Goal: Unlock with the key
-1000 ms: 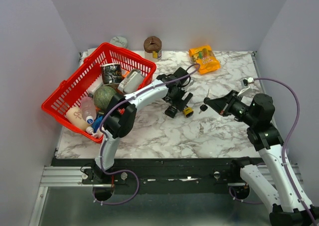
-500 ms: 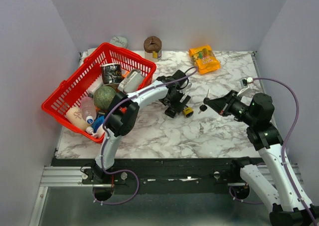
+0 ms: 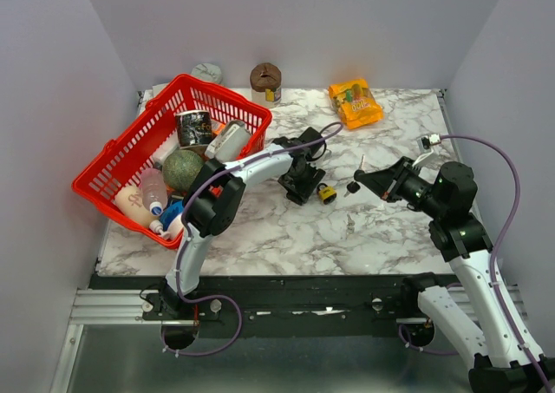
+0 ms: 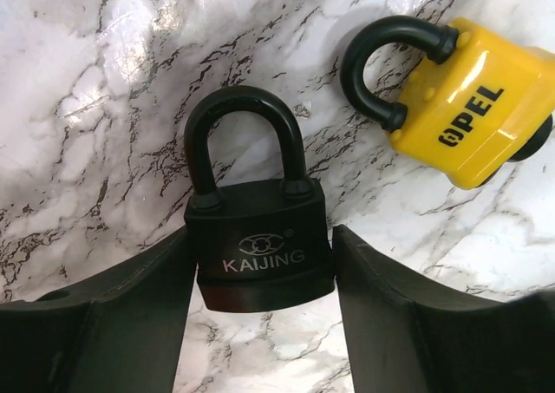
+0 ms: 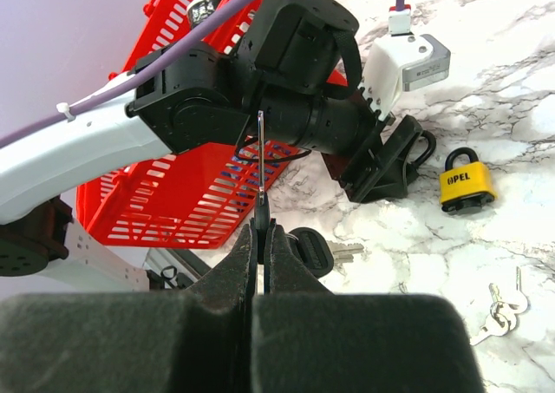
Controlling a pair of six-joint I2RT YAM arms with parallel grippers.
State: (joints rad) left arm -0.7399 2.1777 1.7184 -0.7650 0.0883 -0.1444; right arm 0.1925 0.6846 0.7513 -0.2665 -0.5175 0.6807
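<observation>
Padlocks, two of them, are lying flat on the marble counter, near its middle. The left hand is reaching down over the black padlock, and its fingers are closing around both sides of the lock's body, but it is not yet grasping that lock. The lock's shackle is sitting closed and is pointing away from the wrist. The yellow padlock is lying just beside it, apart from the fingers, with its shackle also closed.

The right hand is hovering above the counter to the right of the locks, well apart from them. It is clenched on a thin metal key, which is standing straight up out of the fingertips and showing edge-on in the wrist view. Under that hand a black-headed key is lying on the marble, and a small bunch of silver keys is lying nearer the front.

At the left edge a red basket is sitting tilted and is holding assorted goods. An orange packet is lying near the far edge.
</observation>
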